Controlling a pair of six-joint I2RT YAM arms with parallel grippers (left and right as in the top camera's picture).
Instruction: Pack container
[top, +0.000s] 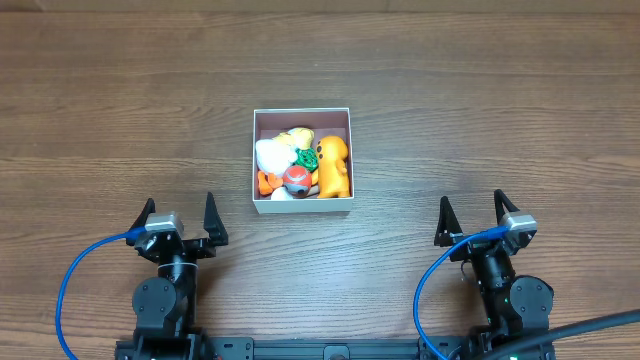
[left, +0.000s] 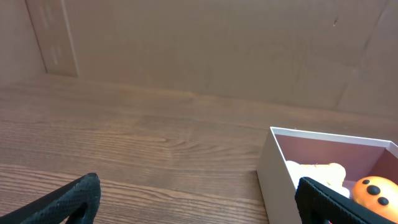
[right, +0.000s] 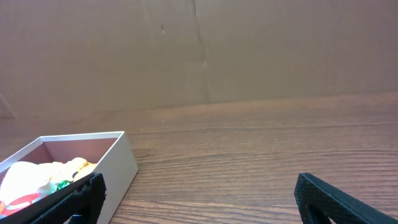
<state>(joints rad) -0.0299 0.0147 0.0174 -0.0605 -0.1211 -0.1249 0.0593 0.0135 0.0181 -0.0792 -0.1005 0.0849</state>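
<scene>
The container, a shallow square box with white walls and a pinkish-brown inside, sits at the table's middle. It holds several toys: an orange figure, a white one, a green one and a red-and-white ball. My left gripper is open and empty near the front left. My right gripper is open and empty near the front right. The container also shows in the left wrist view and in the right wrist view.
The wooden table spreads all round the container. A brown cardboard wall stands at the far edge. Blue cables loop beside both arm bases.
</scene>
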